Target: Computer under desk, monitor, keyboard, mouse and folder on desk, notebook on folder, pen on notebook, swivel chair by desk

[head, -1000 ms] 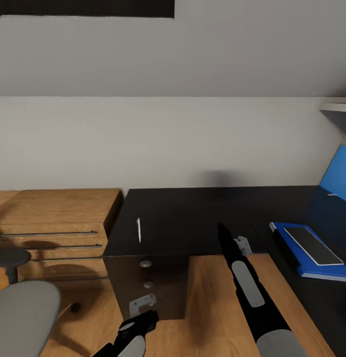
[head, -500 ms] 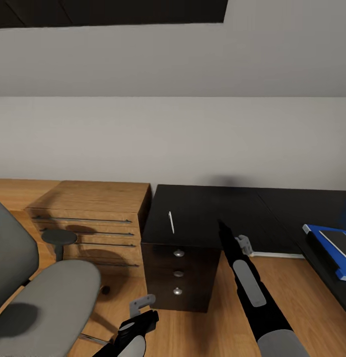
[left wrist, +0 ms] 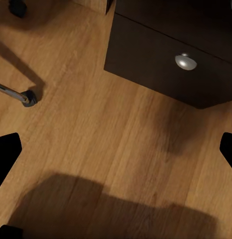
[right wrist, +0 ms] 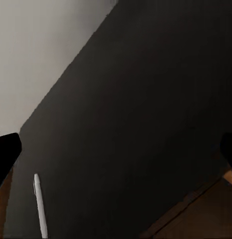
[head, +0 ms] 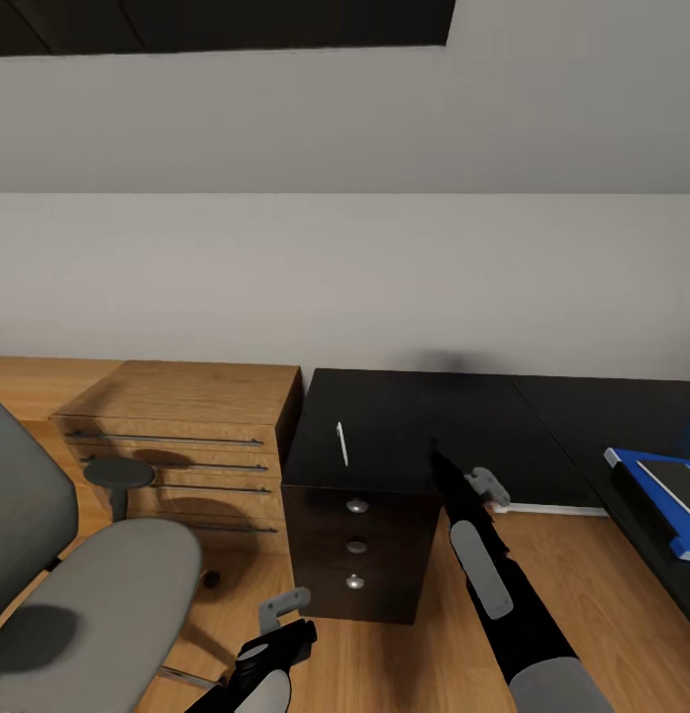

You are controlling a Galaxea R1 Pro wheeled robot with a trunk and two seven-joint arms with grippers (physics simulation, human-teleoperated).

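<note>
Since half a second ago your right arm has drifted slightly inward while the room holds the same place in the head view, so the camera has not moved. Your right gripper (head: 436, 458) hangs over the near edge of the dark table (head: 424, 406), its tip reaching out over the top. Its wrist view shows the two fingertips (right wrist: 7, 152) at opposite edges, spread wide apart with nothing between them. The white pen (head: 342, 444) lies flat on the table top, off to the left of that gripper and slightly beyond it; the right wrist view catches it (right wrist: 40, 205) near the table's end edge.

Your left gripper (head: 282, 632) sits low over the wooden floor (head: 404, 654), short of the table's drawer front (head: 355, 540) with its three round knobs. Its wrist view shows dark finger tips at both edges, wide apart and empty, with one knob (left wrist: 185, 61) ahead.

The grey swivel chair (head: 82, 594) stands left of the left gripper, near a wooden drawer unit (head: 181, 446). Far to the right of the right gripper, a blue folder (head: 656, 495) rests on the table with something dark on top, probably the notebook, though the frame edge cuts it.
</note>
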